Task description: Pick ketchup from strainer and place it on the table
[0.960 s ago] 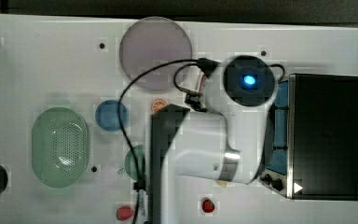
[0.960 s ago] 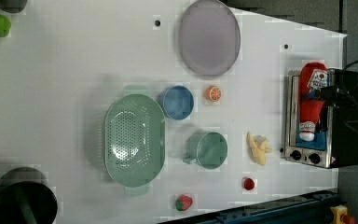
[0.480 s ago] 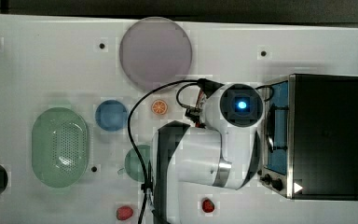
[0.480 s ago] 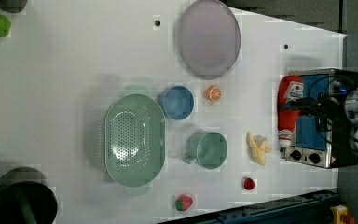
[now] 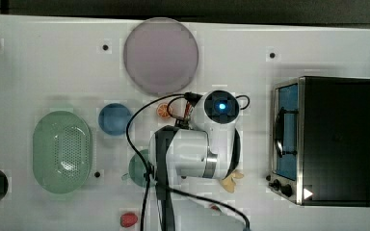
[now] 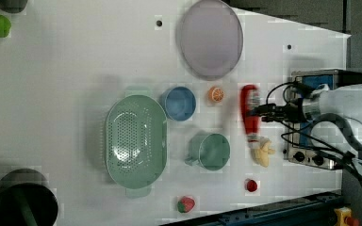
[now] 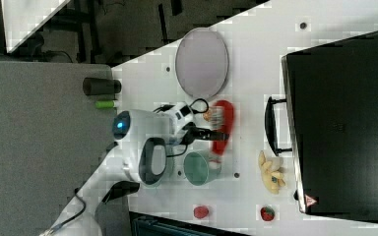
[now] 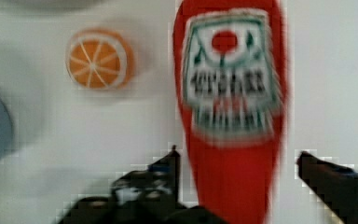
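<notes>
The ketchup is a red bottle with a white cap, lengthwise over the white table between an orange slice and a banana. I cannot tell whether it rests on the tabletop. My gripper reaches it from the left view's right. In the wrist view my gripper is open, its black fingers on either side of the ketchup with a gap on each side. The right view shows the ketchup next to my gripper. The pale green strainer has nothing in it.
A toaster oven stands just behind the arm at the left view's right. A teal cup, a blue bowl and a lilac plate lie around the bottle. A strawberry sits near the table's edge.
The arm has lowered the ketchup toward the table. The fingers have spread apart from the bottle.
</notes>
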### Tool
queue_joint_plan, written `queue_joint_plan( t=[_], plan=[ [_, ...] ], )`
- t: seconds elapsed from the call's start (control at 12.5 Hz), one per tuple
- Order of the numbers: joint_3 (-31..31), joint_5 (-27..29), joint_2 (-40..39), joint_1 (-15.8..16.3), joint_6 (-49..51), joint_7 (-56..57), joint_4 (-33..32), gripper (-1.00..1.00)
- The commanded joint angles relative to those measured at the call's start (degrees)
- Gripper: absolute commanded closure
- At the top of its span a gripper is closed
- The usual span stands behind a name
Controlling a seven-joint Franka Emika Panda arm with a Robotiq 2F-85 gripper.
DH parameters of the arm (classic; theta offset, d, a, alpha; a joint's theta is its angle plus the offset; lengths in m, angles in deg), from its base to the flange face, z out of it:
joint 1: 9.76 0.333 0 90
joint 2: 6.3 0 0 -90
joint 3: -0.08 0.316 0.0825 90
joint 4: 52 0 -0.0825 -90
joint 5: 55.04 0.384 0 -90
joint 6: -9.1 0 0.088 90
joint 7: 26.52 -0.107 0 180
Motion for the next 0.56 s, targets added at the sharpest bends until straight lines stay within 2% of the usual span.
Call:
queue_joint_plan(
  t=[0.08,0.32,0.56],
  plan=[
    [-0.27,0.22,2.52,0.53,-1.48,2.77,0.52,-1.00],
    [-0.27,0.30,8.00,0.52,2.47,-2.70,2.92,-1.00],
    [-0.57,0.29,14.55,0.50,12.86,-15.05,8.14,-1.00]
  ],
)
